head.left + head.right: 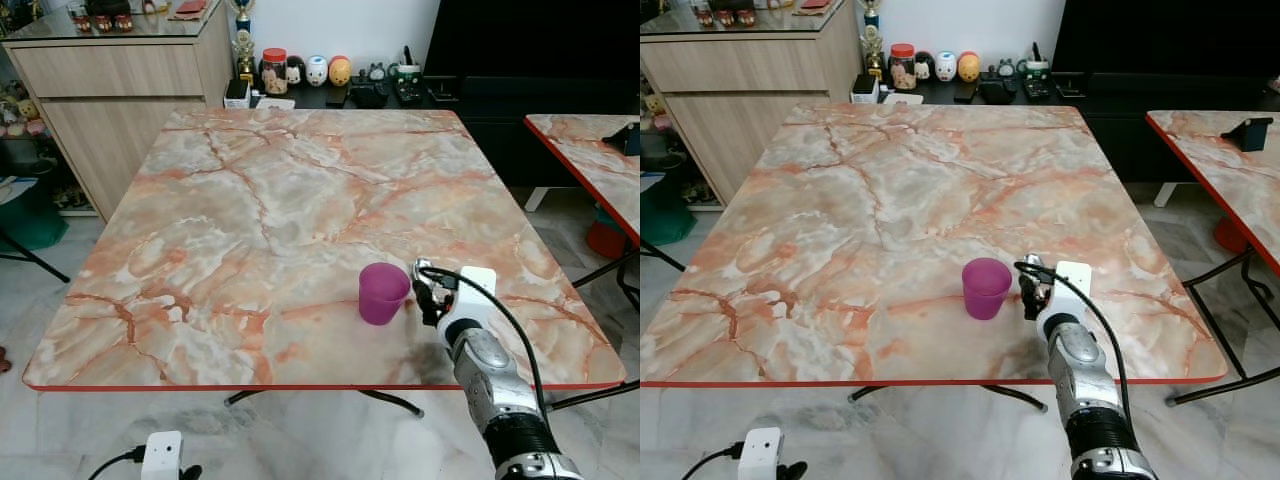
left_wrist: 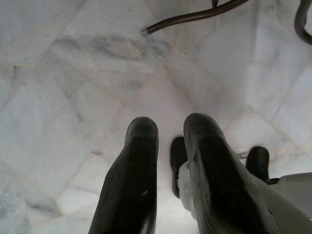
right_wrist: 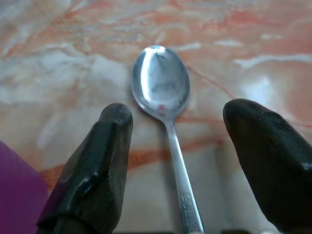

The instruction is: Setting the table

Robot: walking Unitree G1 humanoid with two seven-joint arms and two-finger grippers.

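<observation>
- Right gripper (image 3: 178,141): jaws spread wide, one finger on each side of the spoon (image 3: 163,92), neither touching it; low over the table (image 1: 250,200) near its front edge, toward the front right corner.
- Spoon: lying flat on the marble-patterned top between the open jaws, bowl pointing away from the wrist, handle running back toward it.
- Purple cup (image 1: 383,292): upright, just beside the right gripper on its left, apart from the spoon; rim up, near the front edge.
- Right arm (image 1: 495,385): silver, reaching up from beyond the front edge, black cable looped along it.
- Left gripper (image 2: 170,165): hanging over the pale marble floor (image 2: 73,73), jaws slightly parted, nothing between them.
- Table surround: red-rimmed top; second table (image 1: 590,150) of the same pattern off the right edge; wooden cabinet (image 1: 110,90) beyond the far left corner; jars and small figures (image 1: 305,70) on a low dark shelf past the far edge.
- White housing of the left gripper: above the floor in front of the front edge.
</observation>
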